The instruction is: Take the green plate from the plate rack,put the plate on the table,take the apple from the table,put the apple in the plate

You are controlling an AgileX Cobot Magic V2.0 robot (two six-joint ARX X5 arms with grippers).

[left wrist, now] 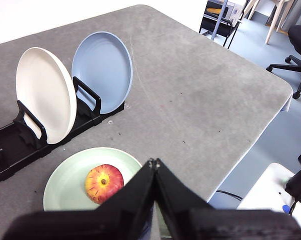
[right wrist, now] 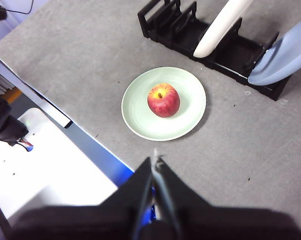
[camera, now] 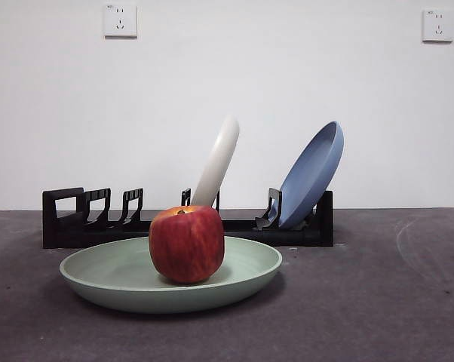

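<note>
Sitting flat on the dark grey, faintly mottled worktop [camera: 378, 302], the green plate [camera: 106, 275] is a wide, shallow, matte mint round with a low raised rim. The apple [camera: 186, 244] rests upright on it near its centre: red, blocky, streaked, with a yellowish patch around the stem dimple. Just behind the plate stands the plate rack [camera: 65, 219], long, low and black, with a loop handle at its left end in the front view and three upright dividers beside that. Further right a cream-white plate [camera: 218, 162] leans in a slot, tilted to the right, and at the right end a blue plate [camera: 314, 175] leans the same way. The two plates stand apart from each other.

On the white wall behind, two wall sockets [camera: 120, 20] show, one upper left and one upper right; each carries a tiny mark in its top corner, too small to read. No other writing can be made out.

Neither arm shows in the front view. The left hand [left wrist: 154, 162] hangs above the worktop edge near the plate, its two black jaws pressed together at the tips and holding nothing. The right hand [right wrist: 155, 161] is likewise closed and empty, raised well apart from the plate and apple on the near side of the worktop.
</note>
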